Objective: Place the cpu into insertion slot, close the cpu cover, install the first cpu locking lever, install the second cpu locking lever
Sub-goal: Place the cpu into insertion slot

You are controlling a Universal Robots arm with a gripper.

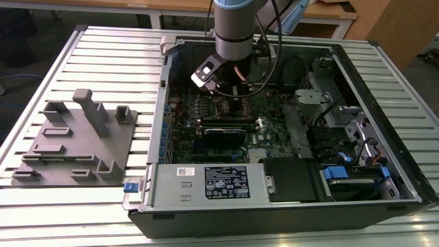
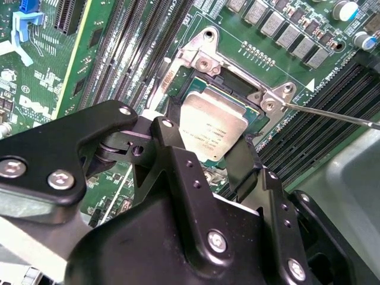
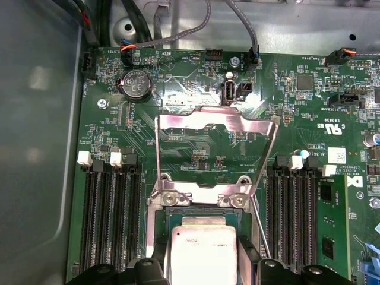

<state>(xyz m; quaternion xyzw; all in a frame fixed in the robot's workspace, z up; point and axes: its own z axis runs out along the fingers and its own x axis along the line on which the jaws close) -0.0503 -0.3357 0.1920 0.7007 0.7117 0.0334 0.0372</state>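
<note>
The cpu (image 2: 209, 122), a square silver chip, sits tilted between my gripper's (image 2: 208, 145) black fingers (image 2: 171, 138), right over the insertion slot (image 2: 236, 94) on the green board. In the first wrist view the cpu (image 3: 205, 246) lies just past the gripper (image 3: 205, 267), above the insertion slot (image 3: 178, 212). The cpu cover (image 3: 214, 120), a thin silver frame, stands swung open behind the slot. A thin metal locking lever (image 2: 332, 114) sticks out beside the socket, also seen as a rod (image 3: 259, 228) in the first wrist view. In the exterior view the gripper (image 1: 233, 95) reaches down into the open computer case (image 1: 357, 77).
Long black memory slots (image 3: 110, 214) flank the socket on both sides. Cables (image 3: 178, 32) run along the case wall behind the board. A power supply (image 1: 205, 182) and drive bays (image 1: 350, 154) crowd the case. A grey fixture plate (image 1: 75, 139) lies at the exterior view's left.
</note>
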